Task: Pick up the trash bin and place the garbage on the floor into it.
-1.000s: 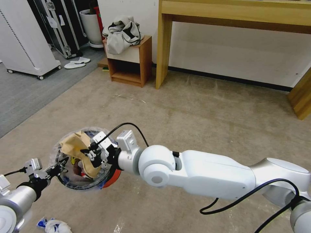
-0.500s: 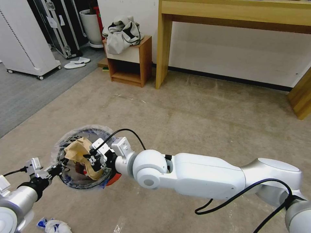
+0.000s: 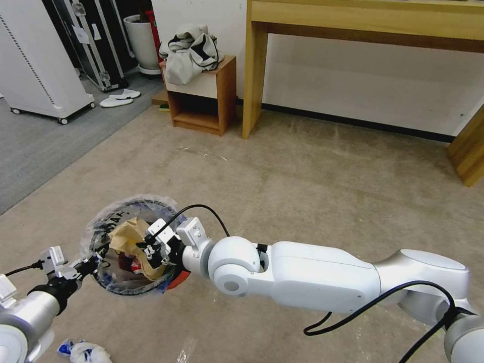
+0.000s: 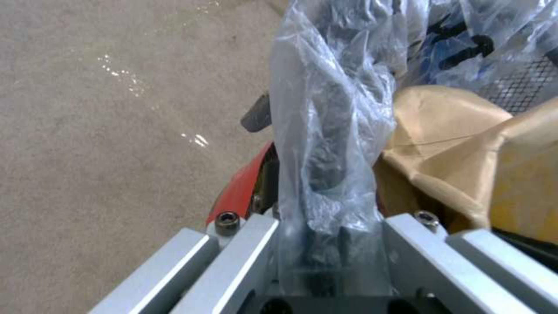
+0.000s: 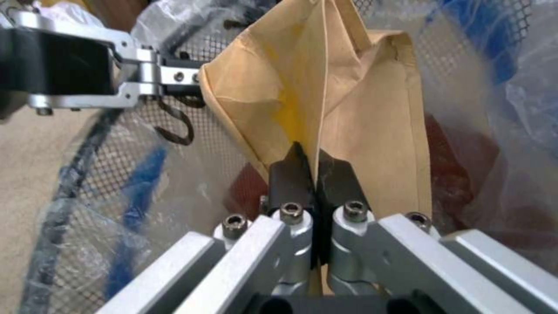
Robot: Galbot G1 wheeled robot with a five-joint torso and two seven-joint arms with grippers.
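The trash bin (image 3: 171, 281), red with a printed clear liner, hangs just above the beige floor (image 3: 312, 171) at the lower left. My left gripper (image 3: 92, 263) is shut on its near rim and liner (image 4: 328, 131); the red wall (image 4: 244, 183) shows beside the fingers. Over the bin's mouth, my right gripper (image 3: 149, 250) is shut on the garbage, a tan paper bag (image 3: 125, 235), whose lower part sits inside the liner. From the right wrist, the pads (image 5: 290, 172) pinch the bag's fold (image 5: 348, 87). A blue-white wrapper (image 3: 83, 351) lies on the carpet by my left arm.
A small wooden cabinet (image 3: 201, 96) with a grey bag on top stands at the back, next to a wooden table leg (image 3: 254, 75). Darker grey carpet (image 3: 40, 146) and a white wheeled unit (image 3: 35, 60) are at the left. More wooden furniture (image 3: 469, 151) is at the right.
My right gripper has lowered the paper bag from above the rim into the bin's mouth. The left gripper and bin have held nearly still.
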